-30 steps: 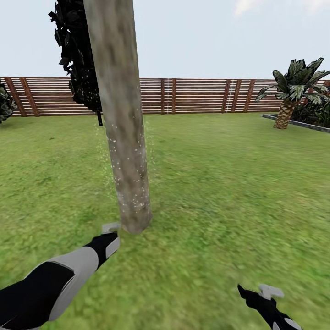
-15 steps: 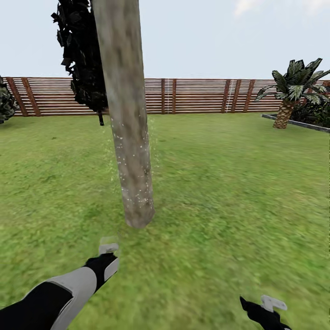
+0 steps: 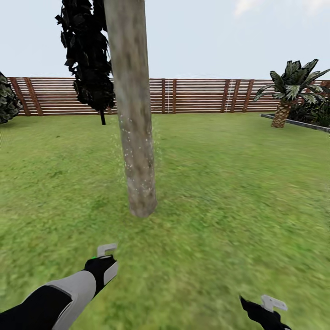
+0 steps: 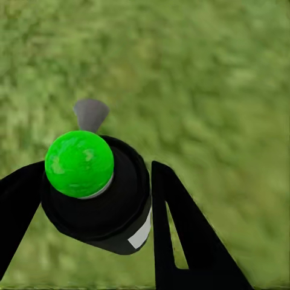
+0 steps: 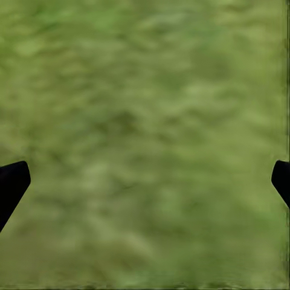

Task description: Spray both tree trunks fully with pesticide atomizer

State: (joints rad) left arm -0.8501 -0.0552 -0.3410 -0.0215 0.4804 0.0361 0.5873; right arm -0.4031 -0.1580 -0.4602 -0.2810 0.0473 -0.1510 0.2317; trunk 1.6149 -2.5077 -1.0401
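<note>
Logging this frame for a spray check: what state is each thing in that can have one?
pesticide atomizer: held between the left gripper's fingers, top knob green.
left gripper: shut on the atomizer.
right gripper: open, empty, over grass.
tree trunk: upright, speckled with white droplets on its lower part.

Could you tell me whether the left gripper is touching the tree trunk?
Apart. The head view shows grass between the left gripper and the trunk.
</note>
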